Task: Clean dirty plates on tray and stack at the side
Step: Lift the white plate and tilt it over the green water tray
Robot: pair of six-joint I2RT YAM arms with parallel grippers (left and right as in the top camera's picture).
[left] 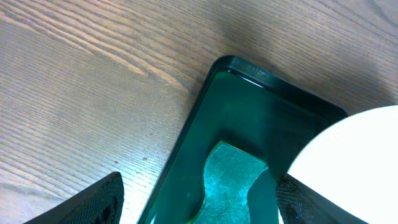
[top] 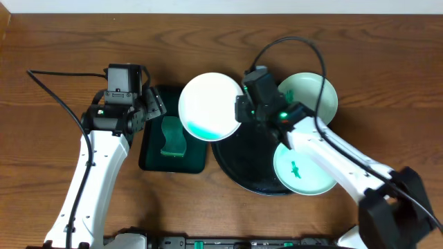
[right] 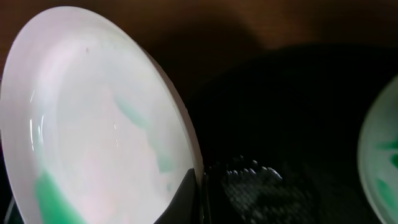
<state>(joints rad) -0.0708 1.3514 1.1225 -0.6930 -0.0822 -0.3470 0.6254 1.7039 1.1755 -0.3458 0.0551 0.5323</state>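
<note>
The worktop (top: 55, 41) carries the black tray (top: 239, 173) right of centre and the green tray (top: 149, 158) left of it. At the black tray's right side sit a pale plate (top: 313, 93) toward the far edge and a smeared plate (top: 301, 173) toward the near edge. A third plate (top: 208, 105) hangs tilted between the arms. The right end effector (top: 239, 112) seems, in its blurred wrist view, to pinch this plate's right rim. The left end effector (top: 155, 105), spread wide and empty, is just left of it and nearer the sponge (top: 171, 138).
</note>
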